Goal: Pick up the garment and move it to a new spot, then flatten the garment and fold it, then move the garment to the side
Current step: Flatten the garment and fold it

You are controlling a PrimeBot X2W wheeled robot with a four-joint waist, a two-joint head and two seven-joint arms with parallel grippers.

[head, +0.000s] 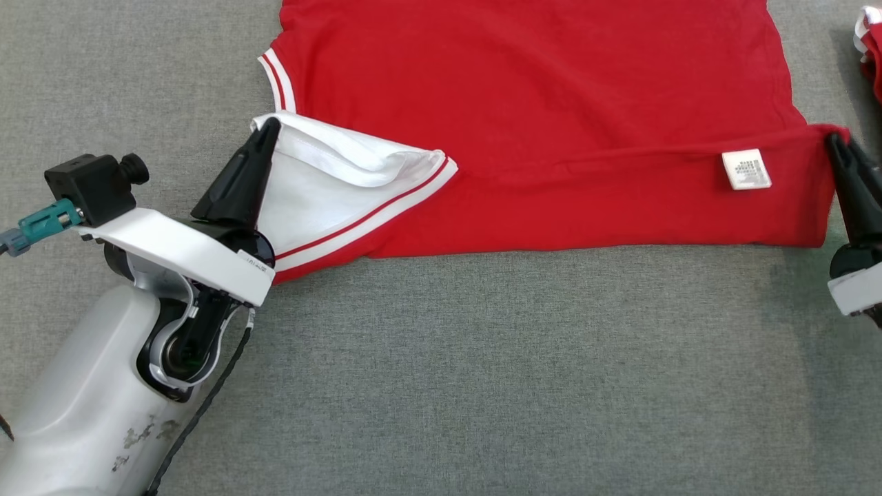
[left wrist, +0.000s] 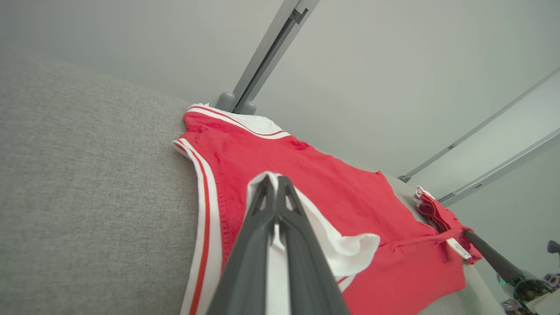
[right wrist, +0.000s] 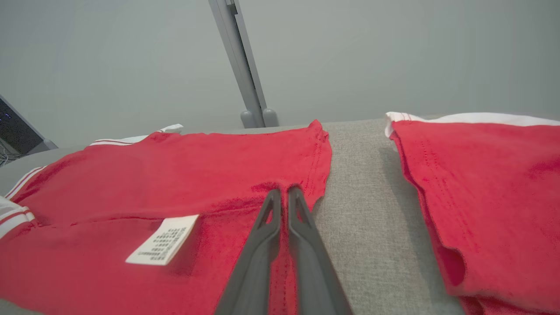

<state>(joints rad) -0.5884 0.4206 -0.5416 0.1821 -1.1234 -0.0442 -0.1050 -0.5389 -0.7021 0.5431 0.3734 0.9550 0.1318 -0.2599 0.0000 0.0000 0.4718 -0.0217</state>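
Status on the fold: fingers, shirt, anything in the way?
Left fingers shut on garment, white-lined corner. Right fingers at folded hem corner, grip unclear. Near edge folded over. Second red garment lies right, apart.

Head camera looks steeply down on the tabletop (head: 482, 379); both wrist cameras skim low, close, sharing the red shirt (head: 537, 103).

- Left tool (head: 267, 127), at lower left in the head view, reaches up and to the right, its dark fingers (left wrist: 258, 227) pressed together on a white fold of the garment (head: 551, 103).
- Pale left forearm (head: 76, 393) slants up from the corner.
- Right tool (head: 838, 141) stands at the right edge, fingers nearly together, tips at the garment's red corner; grip unclear.
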